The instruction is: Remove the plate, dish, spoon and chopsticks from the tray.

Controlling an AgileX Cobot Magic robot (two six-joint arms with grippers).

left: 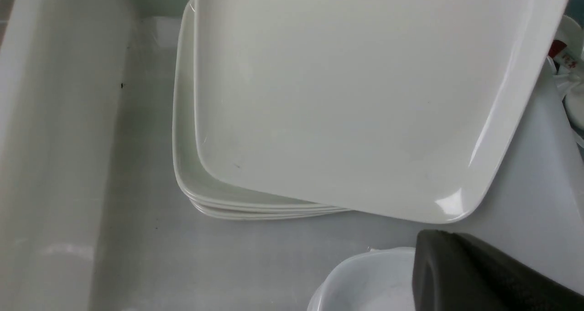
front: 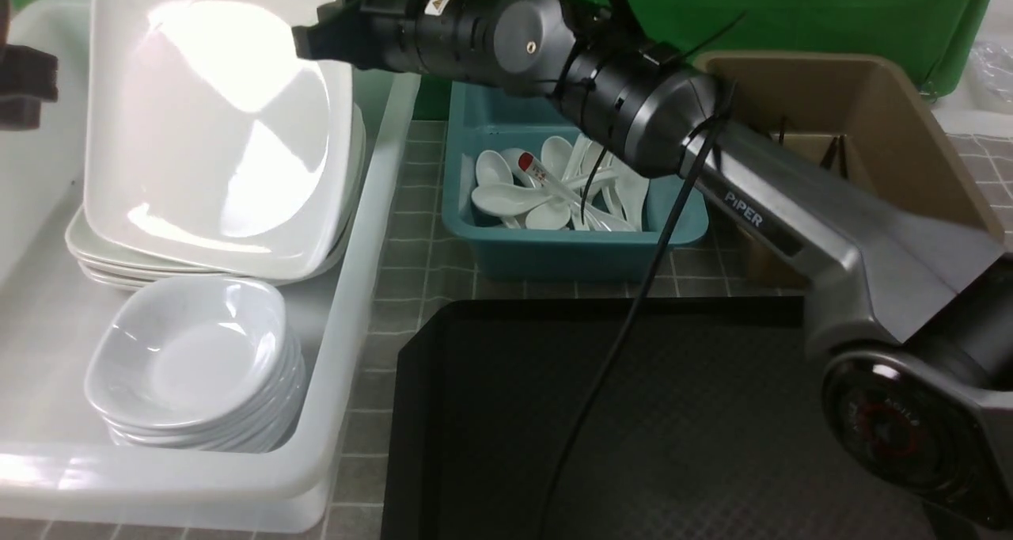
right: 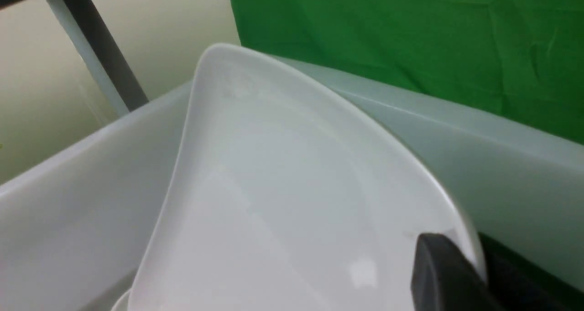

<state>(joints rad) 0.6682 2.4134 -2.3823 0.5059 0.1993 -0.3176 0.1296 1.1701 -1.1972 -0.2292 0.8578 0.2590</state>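
One large white plate is held tilted over a stack of plates inside the white tub, with its lower edge down at the stack and its far edge raised. The right claw is closed on the plate's raised rim, where one dark finger is seen on the edge. The left claw is seen at the tub's left side, closed, with nothing visible in it. A stack of small dishes is set nearer in the same tub. The red-tipped marker is laid among plain white spoons in the teal tub. The black tray is crossed by a cable.
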